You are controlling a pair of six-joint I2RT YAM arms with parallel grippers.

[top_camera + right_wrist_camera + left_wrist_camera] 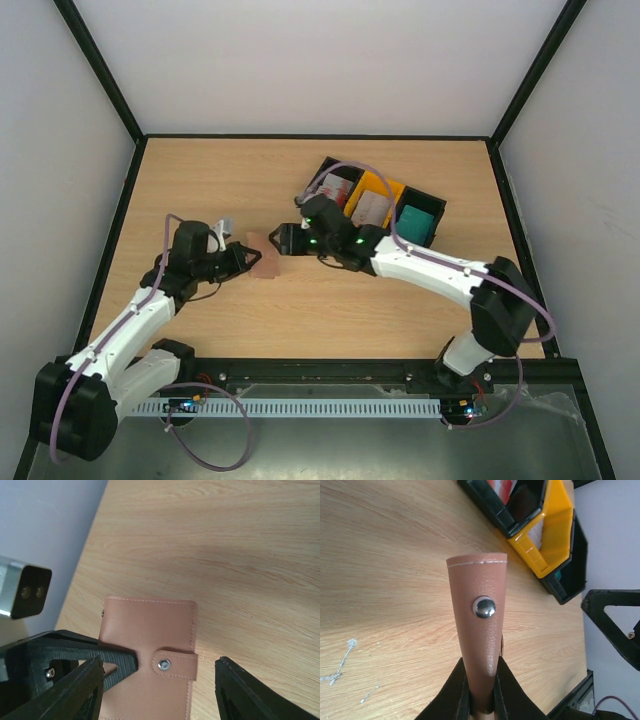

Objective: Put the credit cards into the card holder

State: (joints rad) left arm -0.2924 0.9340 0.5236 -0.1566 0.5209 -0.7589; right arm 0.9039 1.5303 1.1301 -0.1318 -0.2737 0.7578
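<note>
The brown card holder is closed by its snap strap and held above the table's middle, my left gripper shut on its left edge. In the left wrist view the card holder shows edge-on, pinched between my black fingers. My right gripper is open; in its wrist view the right gripper straddles the card holder without touching it. The credit cards lie in the trays: a red-and-white one, a white one with red marks and a teal one.
A row of trays stands at the back right: black, yellow, black. The same trays appear in the left wrist view's upper right. Black frame rails border the table. White scuffs mark the wood.
</note>
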